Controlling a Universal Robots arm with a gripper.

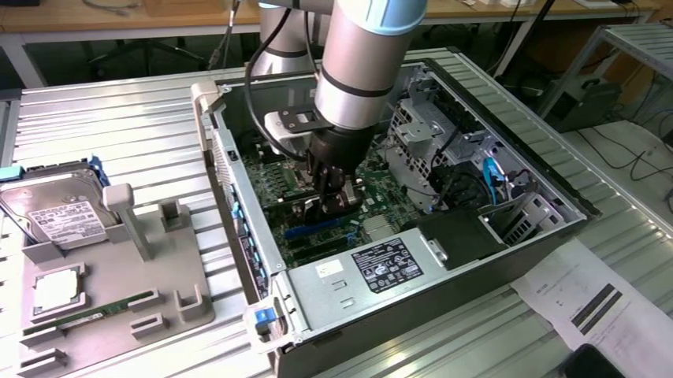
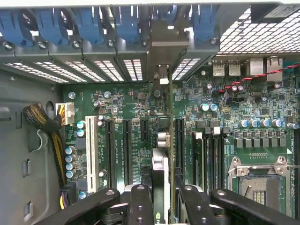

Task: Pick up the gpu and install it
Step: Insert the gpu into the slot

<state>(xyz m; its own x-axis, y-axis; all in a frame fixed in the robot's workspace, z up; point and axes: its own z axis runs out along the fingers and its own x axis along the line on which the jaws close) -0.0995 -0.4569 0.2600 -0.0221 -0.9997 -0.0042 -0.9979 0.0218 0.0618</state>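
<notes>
Inside the open computer case [image 1: 216, 150], my gripper [image 1: 334, 193] hangs low over the green motherboard [image 1: 299, 185], shut on the gpu [image 1: 318, 209]. In the wrist view the gpu [image 2: 161, 168] shows edge-on, a thin dark card with a silver edge, clamped between the black fingers [image 2: 140, 201]. The card runs toward the case's rear wall, where its metal bracket end [image 2: 161, 51] meets the slot openings. It stands upright between two black expansion slots [image 2: 127, 145]. Whether its lower edge sits in a slot cannot be told.
A grey power supply [image 1: 384, 264] fills the case's near end and a drive cage [image 1: 421, 134] the exterior view's right side. Outside, a grey fixture tray [image 1: 158, 291] carries a silver hard drive [image 1: 58, 213] and a green RAM stick [image 1: 100, 313]. A printed sheet [image 1: 589, 299] lies on the table.
</notes>
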